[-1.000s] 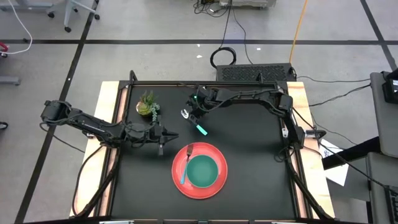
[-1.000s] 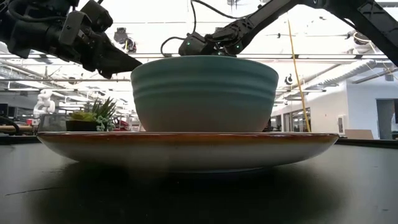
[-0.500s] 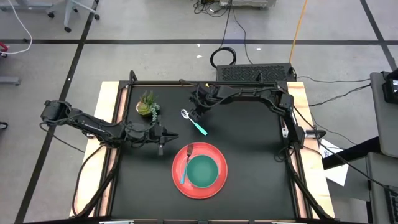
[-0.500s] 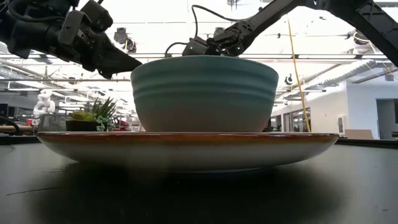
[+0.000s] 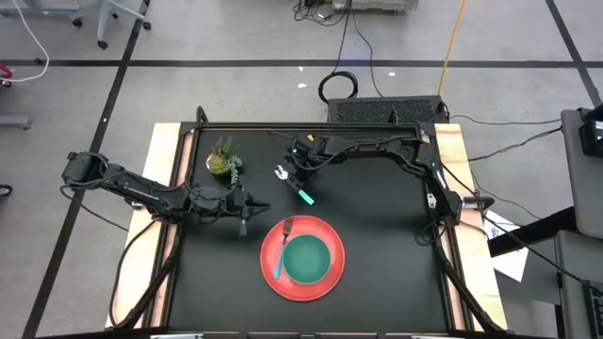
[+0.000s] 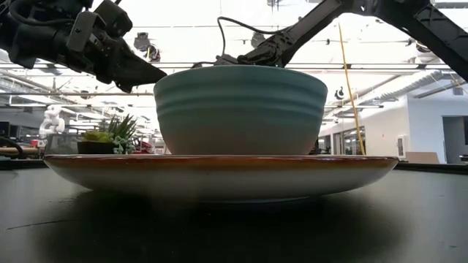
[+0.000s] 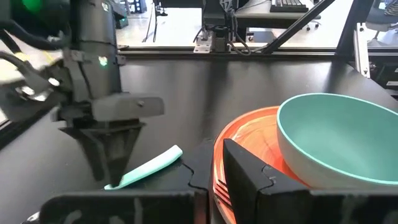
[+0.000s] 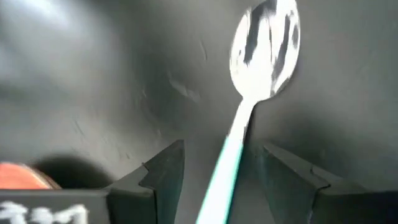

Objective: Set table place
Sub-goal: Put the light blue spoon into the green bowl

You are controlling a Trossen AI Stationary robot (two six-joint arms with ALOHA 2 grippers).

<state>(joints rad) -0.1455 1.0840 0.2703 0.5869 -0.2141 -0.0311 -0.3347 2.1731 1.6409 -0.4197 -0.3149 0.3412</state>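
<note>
A red plate (image 5: 325, 280) lies on the black table (image 5: 386, 245) near its front middle. It carries a teal bowl (image 5: 306, 260) and, on its left part, a fork (image 5: 280, 252) with a light-blue handle. The spoon (image 5: 294, 185) lies flat on the table beyond the plate, its bowl end (image 8: 266, 50) pointing away from the plate. My right gripper (image 5: 296, 176) hangs open just over it, a finger on either side of the light-blue handle (image 8: 225, 171) with a gap to each. My left gripper (image 5: 245, 222) waits shut, left of the plate.
A small potted plant (image 5: 224, 160) stands at the table's far left, close behind my left gripper. Light wooden strips (image 5: 168, 188) run along the table's left and right sides. Bare black tabletop lies right of the plate and spoon.
My right gripper has sunk toward the spoon and now straddles its handle; in the low view it has dropped behind the bowl's rim. The spoon lies where it was.
</note>
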